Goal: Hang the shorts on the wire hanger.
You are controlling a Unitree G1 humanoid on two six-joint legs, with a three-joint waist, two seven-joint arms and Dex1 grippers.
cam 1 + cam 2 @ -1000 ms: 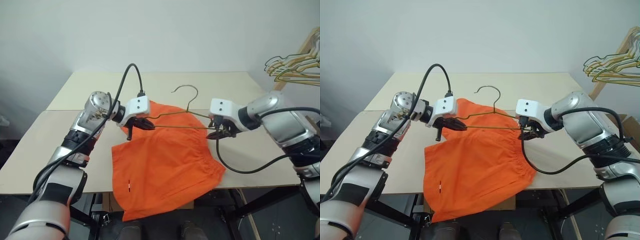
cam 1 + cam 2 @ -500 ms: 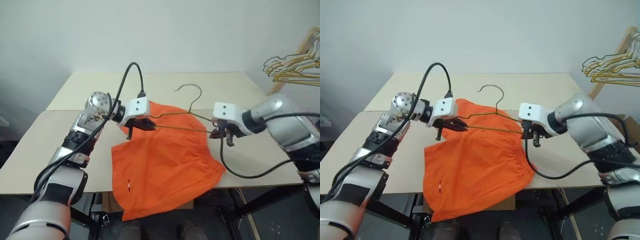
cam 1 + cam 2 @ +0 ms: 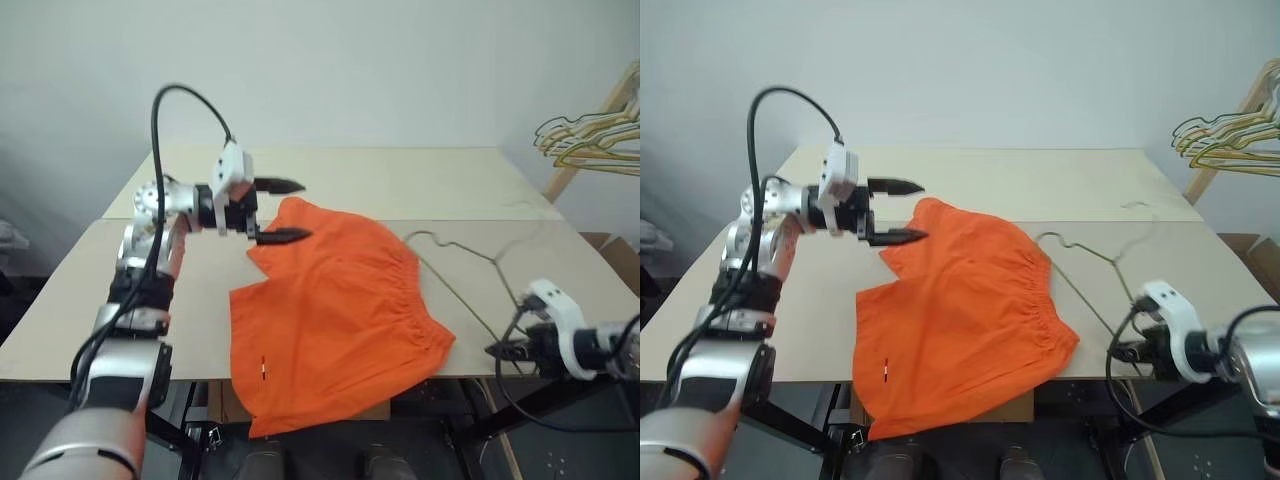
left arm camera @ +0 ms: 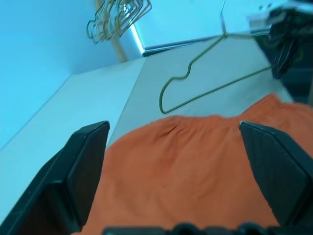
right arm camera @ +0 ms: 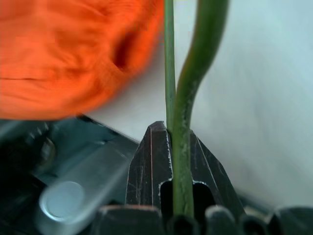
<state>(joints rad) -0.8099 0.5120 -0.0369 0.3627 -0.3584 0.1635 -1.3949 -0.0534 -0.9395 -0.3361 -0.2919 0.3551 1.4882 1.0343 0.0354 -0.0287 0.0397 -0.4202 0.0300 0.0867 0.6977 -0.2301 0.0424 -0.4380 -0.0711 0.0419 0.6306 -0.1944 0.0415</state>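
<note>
Left gripper point(image 3: 279, 211): raised above the table's left half, over the back corner of the shorts; its two black fingers point(image 4: 82, 169) are spread wide with nothing between them, touching no cloth. In the left wrist view the orange fabric lies below the gap between them.

Right gripper point(image 3: 503, 350): at the table's front right edge, low, just past the rim; fingers point(image 5: 151, 164) pressed together, pinching the wire of the hanger, which in the right wrist view runs up out of the closed tips.

Shorts point(image 3: 335, 320): bright orange, lying flat on the table, centre to front; one leg hangs over the front edge. The gathered waistband faces the right side. A tiny white mark point(image 3: 262, 368) sits near the hem by the front edge.

Wire hanger point(image 3: 455, 280): thin grey-green wire, held up over the table's right half, beside the waistband and apart from the cloth; hook away from the shorts, far end in the right gripper.

Table point(image 3: 400, 180): pale, beige top.

Bunch of yellowish wire hangers point(image 3: 590, 140) on a wooden rack: beyond the back right corner.
</note>
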